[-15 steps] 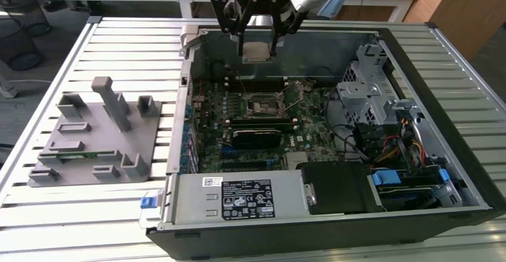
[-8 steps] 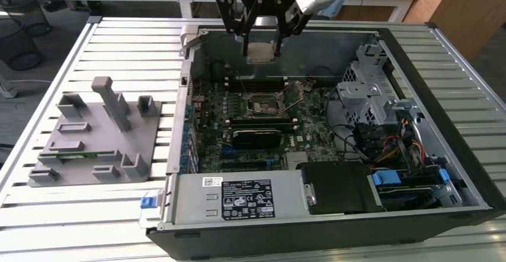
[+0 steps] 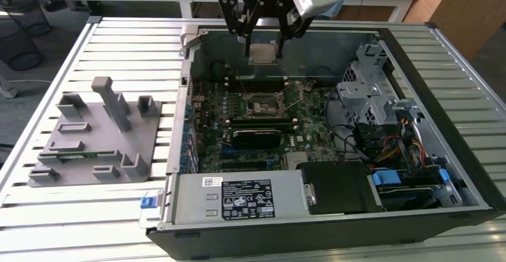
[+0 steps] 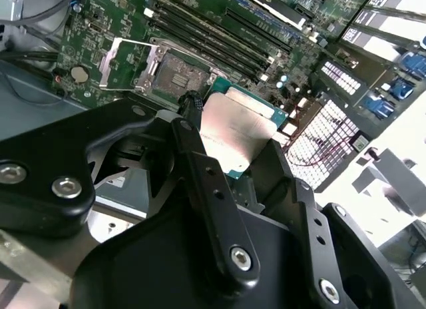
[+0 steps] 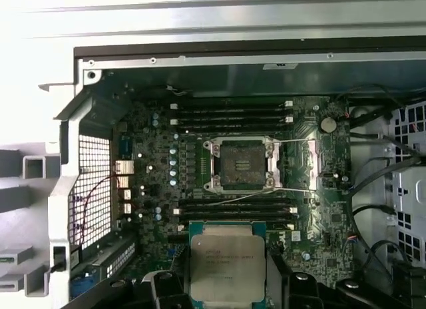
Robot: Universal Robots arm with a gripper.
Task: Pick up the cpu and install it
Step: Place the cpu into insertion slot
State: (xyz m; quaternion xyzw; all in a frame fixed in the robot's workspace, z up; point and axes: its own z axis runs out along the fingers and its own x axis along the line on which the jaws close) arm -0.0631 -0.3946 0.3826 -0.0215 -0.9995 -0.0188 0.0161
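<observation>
My gripper (image 3: 263,41) is shut on the cpu (image 3: 263,51), a flat square chip with a silver lid, and holds it in the air over the far part of the open computer case (image 3: 442,173). Both wrist views show the cpu (image 4: 236,129) (image 5: 227,266) clamped by its edges between the black fingers (image 4: 196,162). The motherboard socket (image 3: 263,104) lies lower down on the green board with its metal frame swung open. In the first wrist view the socket (image 5: 241,164) has nothing in it. The cpu hangs well clear of it.
Memory slots (image 5: 233,112) run along both sides of the socket. A drive cage and cables (image 3: 371,96) fill the case on the exterior view's right, and a power supply (image 3: 237,200) sits at the near edge. A grey parts fixture (image 3: 95,137) stands on the slatted table (image 3: 127,48).
</observation>
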